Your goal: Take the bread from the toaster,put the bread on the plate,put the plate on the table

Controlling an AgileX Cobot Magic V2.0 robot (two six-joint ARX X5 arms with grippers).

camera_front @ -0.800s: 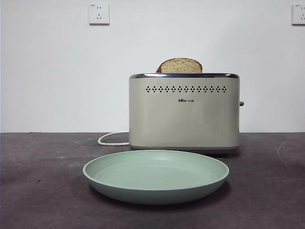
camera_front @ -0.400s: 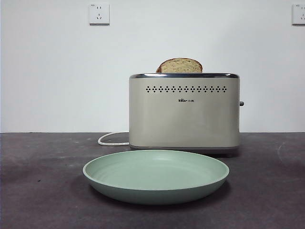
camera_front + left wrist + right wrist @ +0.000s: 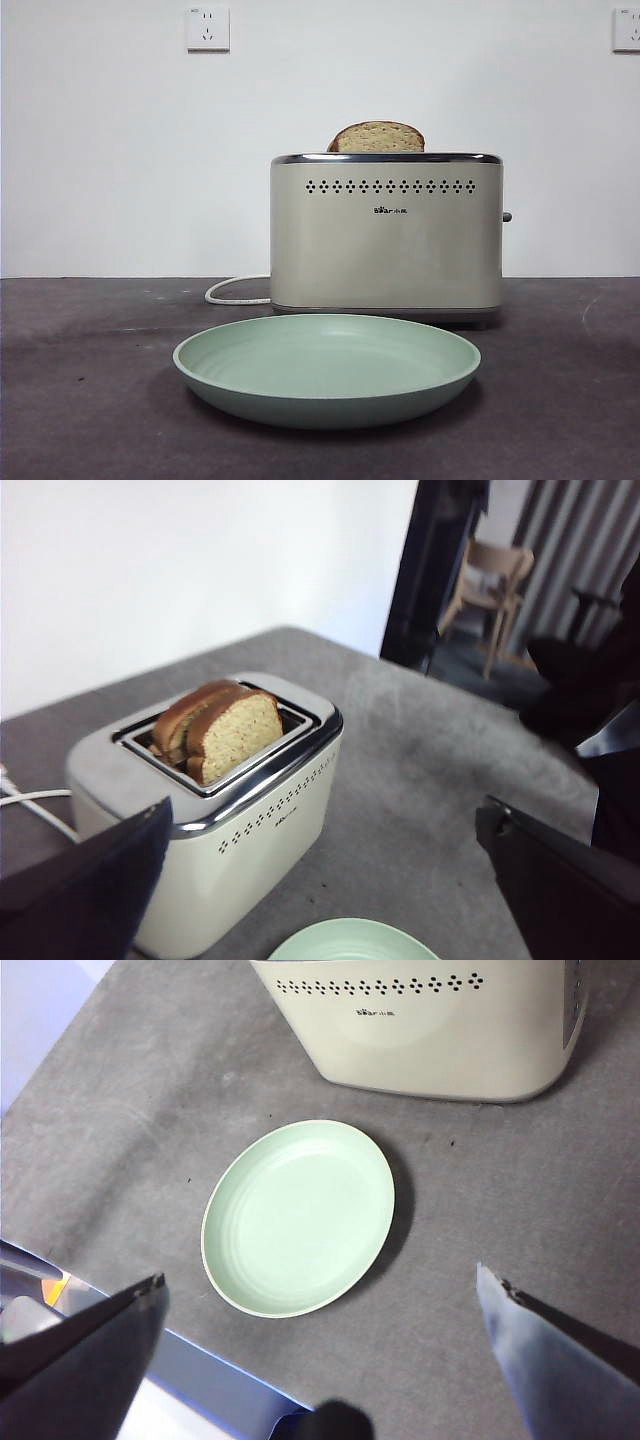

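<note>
The cream toaster (image 3: 386,235) stands on the dark grey table (image 3: 80,400), and the bread (image 3: 378,138) pokes up from its slot. The mint-green plate (image 3: 327,370) lies empty in front of the toaster. In the left wrist view the bread (image 3: 235,735) stands in the toaster (image 3: 240,830), with a second slice (image 3: 185,708) right behind it. My left gripper (image 3: 325,808) is open, above and off to the side of the toaster. My right gripper (image 3: 320,1275) is open, high above the plate (image 3: 298,1218). Neither gripper shows in the front view.
A white cord (image 3: 235,292) runs from the toaster's back left. The toaster's lever (image 3: 507,217) sticks out on its right side. The table's front edge (image 3: 230,1380) is close to the plate. A wooden chair (image 3: 492,580) and a dark stand are beyond the table.
</note>
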